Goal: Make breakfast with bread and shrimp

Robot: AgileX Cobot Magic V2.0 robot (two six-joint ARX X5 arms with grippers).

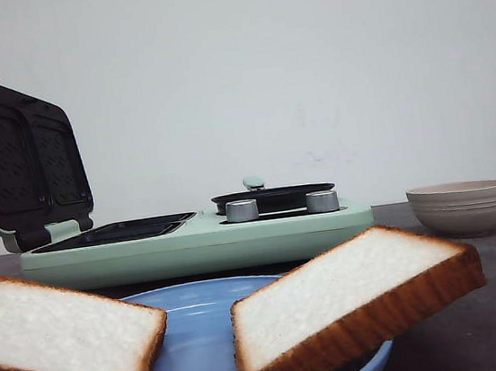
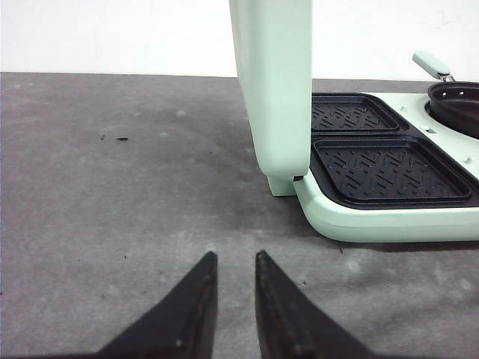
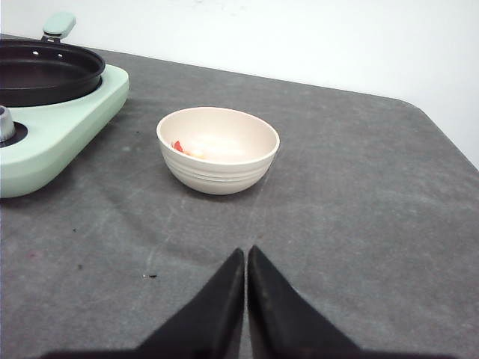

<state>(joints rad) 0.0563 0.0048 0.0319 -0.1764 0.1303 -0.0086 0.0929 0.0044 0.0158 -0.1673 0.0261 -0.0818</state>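
**Bread waits on the plate, both arms free**

While the sandwich maker (image 1: 196,237) stands open with its lid (image 1: 18,159) raised, nothing is loaded yet. In the front view, two slices of bread lie on the blue plate (image 1: 194,337): the left slice (image 1: 59,340) at 8 o'clock, the right slice (image 1: 348,295) at 5 o'clock, tilted over the plate rim. The shrimp (image 3: 178,146) shows only as a small pink-orange bit inside the cream bowl (image 3: 218,149), at 3 o'clock of the machine.

The left gripper (image 2: 233,258) is slightly parted and holds nothing; the right gripper (image 3: 245,253) has its tips together, also holding nothing.

The bread is probably light, soft and easy to crush, so I would pinch it gently at the firmer crust edge. The shrimp likely is small and slippery.

The grey table (image 3: 359,187) offers open room around the bowl. The upright lid and the small frying pan (image 3: 45,71) are the edges to avoid.
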